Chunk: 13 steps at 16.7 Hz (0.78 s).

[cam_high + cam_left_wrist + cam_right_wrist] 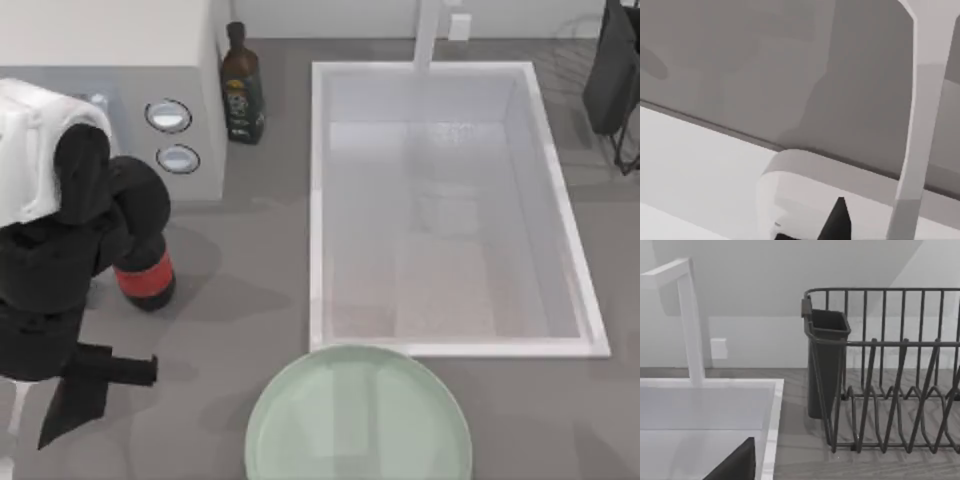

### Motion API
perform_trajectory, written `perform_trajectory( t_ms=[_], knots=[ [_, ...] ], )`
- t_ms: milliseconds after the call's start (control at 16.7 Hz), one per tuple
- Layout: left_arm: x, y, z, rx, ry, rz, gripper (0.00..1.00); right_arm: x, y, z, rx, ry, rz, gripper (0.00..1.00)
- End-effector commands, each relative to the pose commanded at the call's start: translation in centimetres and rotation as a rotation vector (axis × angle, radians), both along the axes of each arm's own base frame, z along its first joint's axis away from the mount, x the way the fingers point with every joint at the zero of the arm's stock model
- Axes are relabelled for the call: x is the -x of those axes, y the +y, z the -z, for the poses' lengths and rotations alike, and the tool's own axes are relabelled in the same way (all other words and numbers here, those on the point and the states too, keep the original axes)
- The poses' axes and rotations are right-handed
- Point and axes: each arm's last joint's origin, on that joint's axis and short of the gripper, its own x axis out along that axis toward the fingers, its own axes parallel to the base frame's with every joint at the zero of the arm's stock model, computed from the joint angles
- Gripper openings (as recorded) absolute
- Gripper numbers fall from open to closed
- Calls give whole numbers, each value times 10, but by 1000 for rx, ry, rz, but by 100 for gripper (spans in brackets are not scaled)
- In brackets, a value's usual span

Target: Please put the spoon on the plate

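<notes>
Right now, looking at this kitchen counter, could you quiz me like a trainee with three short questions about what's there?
1. True or false: the plate sits at the near edge of the counter, in front of the sink.
2. Which stands nearest the left arm?
A. the dark bottle
B. the cola bottle
C. the dish rack
3. Fill in: on the rack's end toward the sink hangs a dark ____.

Key: 1 true; 2 B; 3 cutlery cup.
</notes>
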Motion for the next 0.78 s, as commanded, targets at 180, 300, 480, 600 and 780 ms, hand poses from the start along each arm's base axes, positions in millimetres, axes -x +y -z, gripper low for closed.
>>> perform_trajectory(
  t_ms=[180, 300, 480, 600, 780],
  knots=[
    [11, -31, 4, -121, -116, -196, 0, 0, 0, 0, 0, 0, 0, 100],
    [15, -54, 7, -170, -224, -355, 0, 0, 0, 0, 0, 0, 0, 100],
    [19, -90, 10, -188, -387, -623, 0, 0, 0, 0, 0, 0, 0, 100],
    [22, -115, 11, -166, -475, -809, 0, 0, 0, 0, 0, 0, 0, 100],
    [23, -150, 12, -102, -551, -1068, 0, 0, 0, 0, 0, 0, 0, 100]
  ],
)
